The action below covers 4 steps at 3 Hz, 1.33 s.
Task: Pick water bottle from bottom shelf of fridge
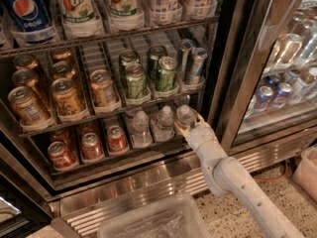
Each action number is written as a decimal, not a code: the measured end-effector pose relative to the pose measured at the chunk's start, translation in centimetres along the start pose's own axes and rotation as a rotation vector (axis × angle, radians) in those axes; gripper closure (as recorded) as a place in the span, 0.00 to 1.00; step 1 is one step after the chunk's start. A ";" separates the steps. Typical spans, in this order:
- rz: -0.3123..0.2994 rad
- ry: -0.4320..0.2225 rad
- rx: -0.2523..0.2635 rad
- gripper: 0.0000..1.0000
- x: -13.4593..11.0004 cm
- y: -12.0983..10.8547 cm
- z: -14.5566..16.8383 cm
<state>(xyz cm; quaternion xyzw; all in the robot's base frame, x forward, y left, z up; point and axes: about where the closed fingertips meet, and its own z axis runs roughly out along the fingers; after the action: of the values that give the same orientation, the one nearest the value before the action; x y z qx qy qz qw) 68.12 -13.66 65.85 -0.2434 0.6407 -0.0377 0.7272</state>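
Observation:
The fridge (233, 83) stands open, with steel frame and dark wire racks. On the bottom shelf (124, 155) three small clear water bottles with white caps stand in a row: left (140, 127), middle (164, 122), right (184, 116). My gripper (188, 124) is on the end of the white arm (233, 182), which reaches in from the lower right. The gripper sits at the lower body of the rightmost bottle, right up against it. Its wrist hides the bottle's base.
Red cans (91, 145) stand left of the bottles on the same shelf. Green and orange cans (133, 81) fill the rack above, large soda bottles (74, 6) the top rack. The shut glass door (282, 63) is at the right. A clear plastic bin (153, 222) lies on the floor below.

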 end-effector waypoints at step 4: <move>0.091 -0.078 -0.318 1.00 -8.0 6.6 -15.5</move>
<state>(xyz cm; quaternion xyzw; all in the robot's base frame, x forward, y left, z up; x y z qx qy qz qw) 50.31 -9.63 69.57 -0.3273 0.6202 0.1067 0.7049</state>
